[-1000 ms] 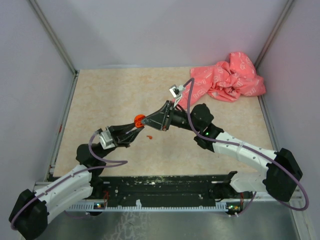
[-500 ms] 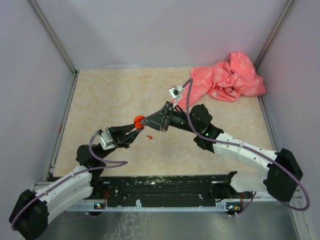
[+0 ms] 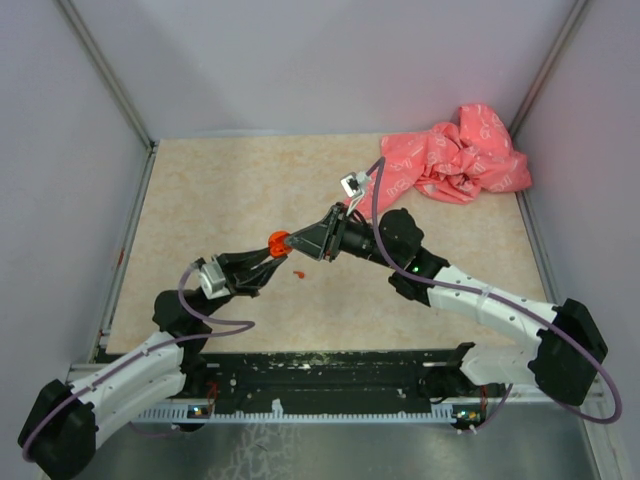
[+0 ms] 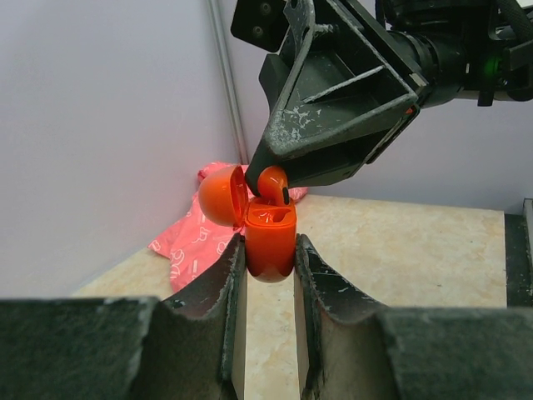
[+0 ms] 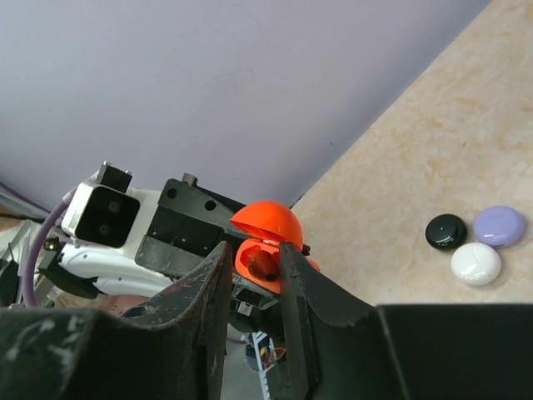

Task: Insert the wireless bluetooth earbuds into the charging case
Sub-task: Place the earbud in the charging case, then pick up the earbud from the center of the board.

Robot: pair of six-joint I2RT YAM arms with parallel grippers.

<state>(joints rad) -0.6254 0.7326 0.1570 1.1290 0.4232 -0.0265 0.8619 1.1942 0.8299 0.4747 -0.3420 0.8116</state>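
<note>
Left claw (image 4: 268,262) clamps orange charging case (image 4: 271,248) upright, lid open. Right claw (image 5: 253,257) opens around orange earbud (image 4: 271,182) at case mouth. Second earbud (image 3: 297,272) lies on desk (image 3: 200,200) near claws. Pink cloth (image 3: 465,160) bunched in far corner.

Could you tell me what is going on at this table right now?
The left gripper holds a small orange charging case upright with its lid flipped open. The right gripper is opening around an orange earbud right at the case's open top, not yet fully seated. Another small red piece lies on the beige table just below them, and a crumpled pink cloth sits in the far right corner.
</note>
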